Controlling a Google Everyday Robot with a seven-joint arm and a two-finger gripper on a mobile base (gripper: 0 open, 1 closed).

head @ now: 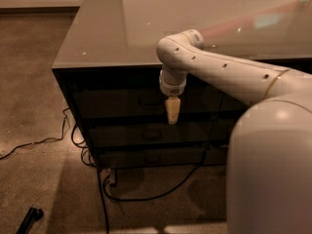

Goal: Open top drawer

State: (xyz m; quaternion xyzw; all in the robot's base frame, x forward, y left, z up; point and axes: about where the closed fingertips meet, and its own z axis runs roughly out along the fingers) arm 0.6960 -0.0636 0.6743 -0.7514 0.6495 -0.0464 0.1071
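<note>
Hovering at the frame's centre, the gripper (pixel 171 112) is pointing down in front of the top drawer (pixel 112 104), which is sitting shut just under the glossy countertop (pixel 146 28), so grasping and pulling are both remaining, and whether the gripper is parted or closed I cannot tell.

Gripper (pixel 171 115) hangs pointing down, close before top drawer (pixel 112 104) front, right of its handle (pixel 147 102). Open floor (pixel 39 106) left and near. Cables (pixel 146 195) trail below desk (pixel 97 43). Robot body (pixel 273 169) blocks right
</note>
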